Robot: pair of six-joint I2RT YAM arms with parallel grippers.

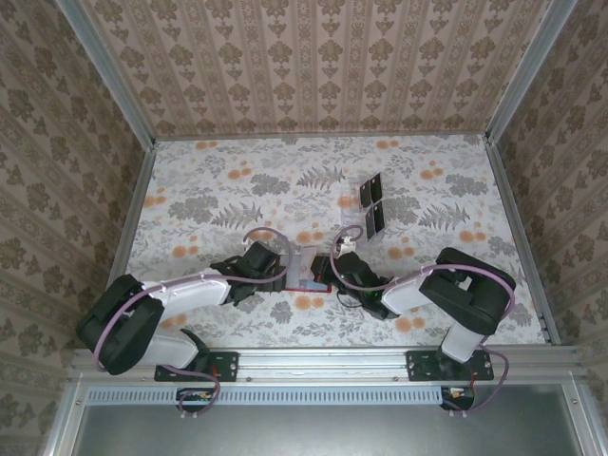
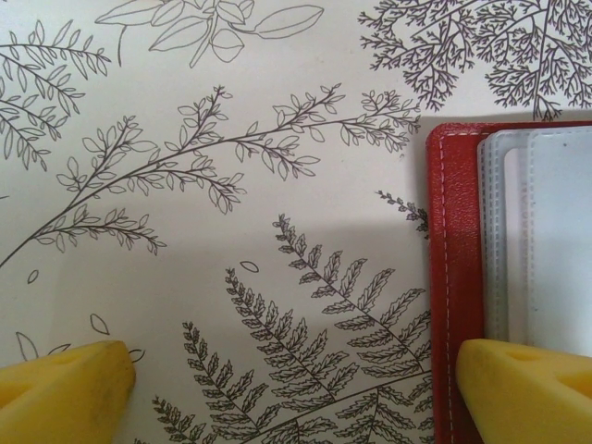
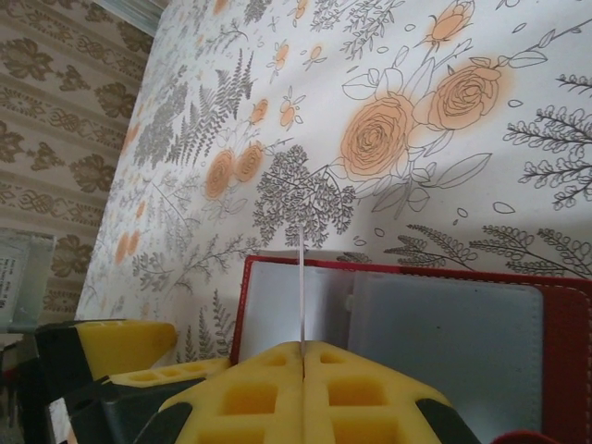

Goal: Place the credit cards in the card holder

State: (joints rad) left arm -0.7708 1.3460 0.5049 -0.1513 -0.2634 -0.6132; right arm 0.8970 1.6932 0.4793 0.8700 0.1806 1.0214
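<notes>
Seen from above, the two arms are reaching toward each other over the floral-printed tablecloth [image 1: 237, 190]. The small red folding wallet [image 1: 306, 278] is lying open between their wrists, near the front middle of the table. Farther back and to the right, two dark, near-black rectangular cards [image 1: 373, 218] are sitting well apart from the wallet, with a pale clear plastic piece [image 1: 347, 200] just beside them. At this height the fingers of both arms are too small to read.

The left wrist camera is showing what the overhead view is not. The left gripper [image 2: 296, 393] is standing wide open and holding nothing. One of its yellow fingertips [image 2: 65, 393] is hanging over bare cloth, while the other is overlapping the wallet's stitched red edge; whether it is touching the leather cannot be told. This view is also showing the stacked translucent pockets [image 2: 546, 222] lying inside the red border.

The right wrist camera is looking along the wallet from the other side. The right gripper [image 3: 303, 356] is pressing its yellow fingers together on a thin card [image 3: 302, 277], which is standing upright and showing as a pale line because only its edge is facing the lens, so its face colour cannot be told. The card is rising over the wallet's open inside, between the red rim and the grey pocket panel. Whether its lower edge is sitting inside a pocket is hidden by the fingers.
</notes>
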